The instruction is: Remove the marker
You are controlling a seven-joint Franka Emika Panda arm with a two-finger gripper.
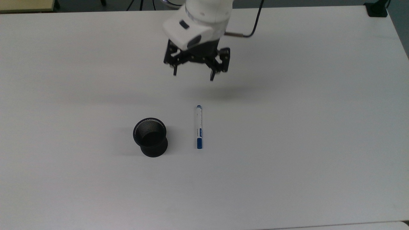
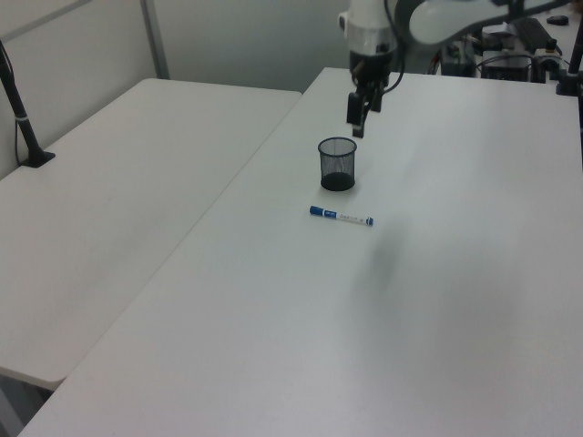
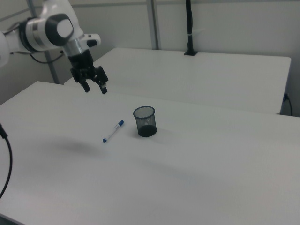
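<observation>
The broad white table [image 1: 303, 143] carries everything. Raised well above it, the black two-finger claw [image 1: 193, 74] hangs released, fingers spread and empty. The black mesh cup [image 1: 150, 137] stands upright and looks empty. Just beside it lies the slim white marker with a blue cap [image 1: 199, 126], flat on the table. The removal looks complete; only retreat remains.

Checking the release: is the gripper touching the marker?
Apart. In the top view the open gripper hangs well clear of the marker, bare table between them.
</observation>
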